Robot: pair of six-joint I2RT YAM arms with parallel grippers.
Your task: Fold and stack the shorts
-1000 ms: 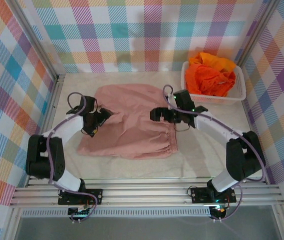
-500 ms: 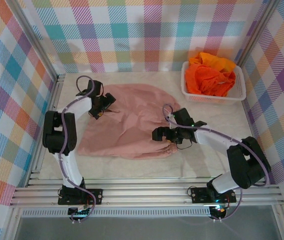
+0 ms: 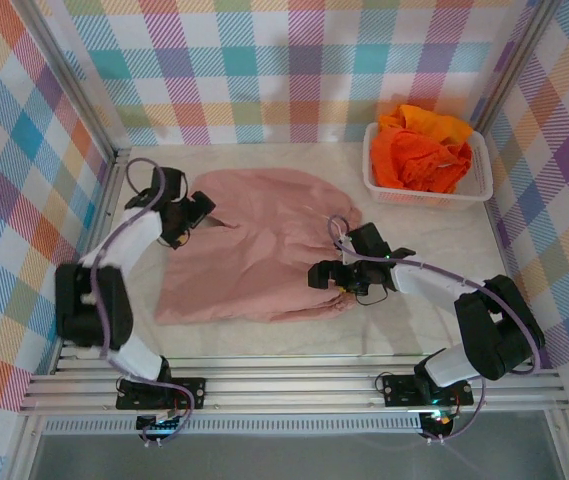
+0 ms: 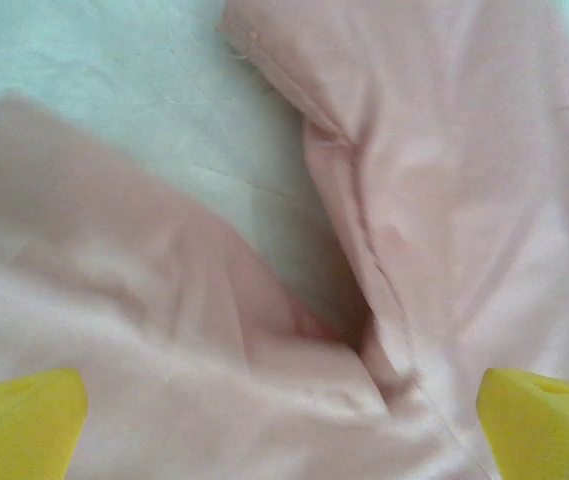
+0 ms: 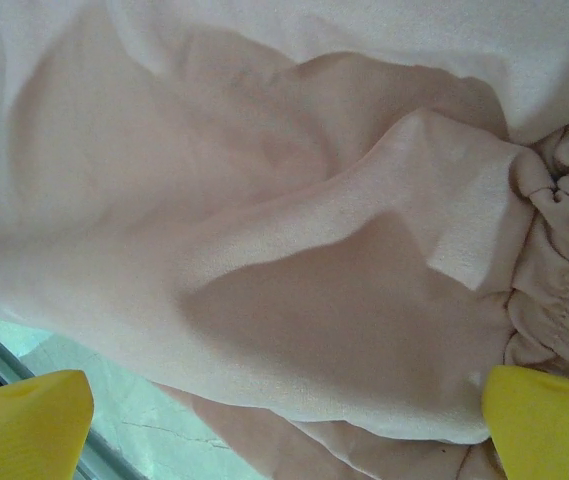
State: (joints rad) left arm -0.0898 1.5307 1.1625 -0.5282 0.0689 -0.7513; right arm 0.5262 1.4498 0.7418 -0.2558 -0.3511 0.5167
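Shorts (image 3: 254, 240) — left end effector (image 3: 200, 208), right end effector (image 3: 320, 276) — spread wide, empty.

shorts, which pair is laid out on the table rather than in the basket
The dusty pink pair, spread out on the table. The orange shorts are heaped in the white basket at the far right.
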